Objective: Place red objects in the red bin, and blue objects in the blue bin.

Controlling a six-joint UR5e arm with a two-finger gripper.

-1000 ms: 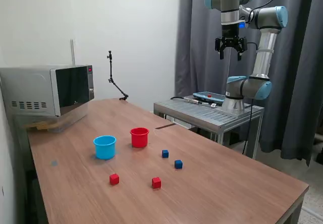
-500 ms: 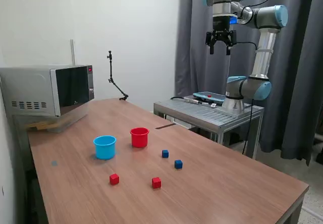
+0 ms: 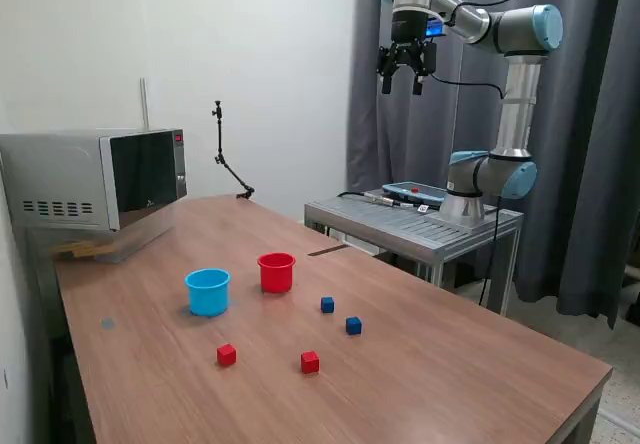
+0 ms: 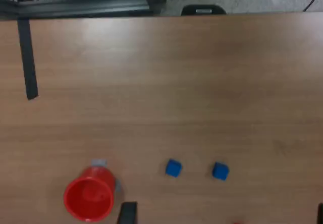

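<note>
So the red cup [image 3: 276, 272] looks empty from the wrist view, and the light-blue cup [image 3: 207, 291] just beside it shows nothing inside either. No readable writing anywhere. Both blue cubes [image 3: 327, 305] [image 3: 353, 325] and both red cubes [image 3: 227, 355] [image 3: 310, 362] sit loose on the table [image 3: 450, 364], far below the gripper [image 3: 402, 82], whose fingers hang spread, holding nothing.

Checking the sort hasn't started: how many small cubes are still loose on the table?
4. Two blue cubes right of the red cup; two red cubes nearer the camera. Cup interiors aren't fully visible.
</note>
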